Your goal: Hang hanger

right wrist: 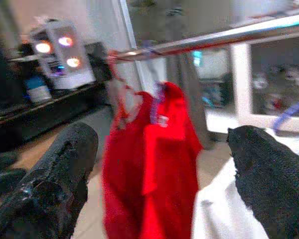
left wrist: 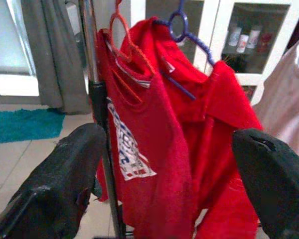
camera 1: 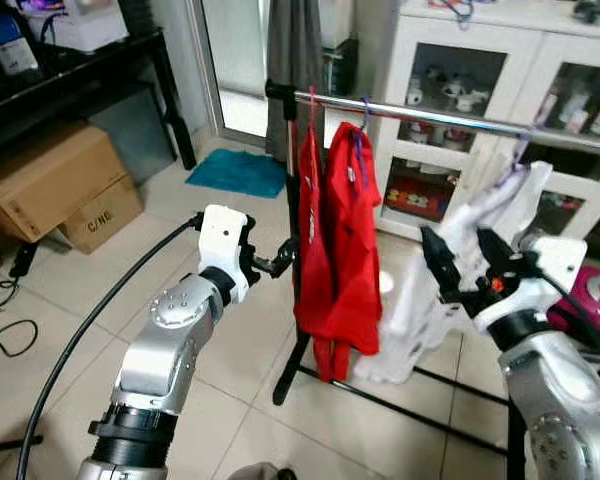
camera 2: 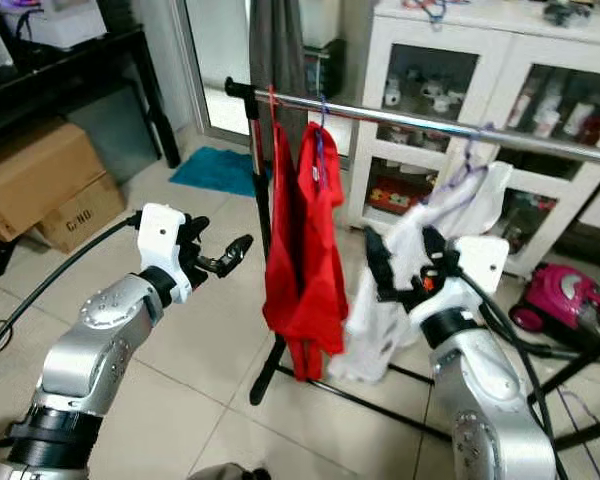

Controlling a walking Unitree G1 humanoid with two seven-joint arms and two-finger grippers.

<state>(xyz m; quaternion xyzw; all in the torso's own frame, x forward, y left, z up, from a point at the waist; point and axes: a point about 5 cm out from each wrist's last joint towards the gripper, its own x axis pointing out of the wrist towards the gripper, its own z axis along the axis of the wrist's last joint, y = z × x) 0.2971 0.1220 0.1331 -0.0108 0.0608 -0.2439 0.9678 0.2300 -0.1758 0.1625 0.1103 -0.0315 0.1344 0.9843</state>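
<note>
Three garments on hangers are seen on the rail (camera 1: 460, 118) in the upper middle of the frame; the white shirt (camera 1: 480, 215) hangs crooked. Both the left claw (camera 1: 280, 258) and right claw (camera 1: 460, 262) are spread, empty. Its purple hanger (camera 1: 520, 150) is best checked before withdrawal.

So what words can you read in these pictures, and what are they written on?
"C/NO", roughly: black print on the smaller cardboard box on the floor; the letters are blurred, so this is uncertain.
Print on the red shirt: a blue and white patch, too blurred to read.
Label on the container on the black shelf: too small to read.
</note>
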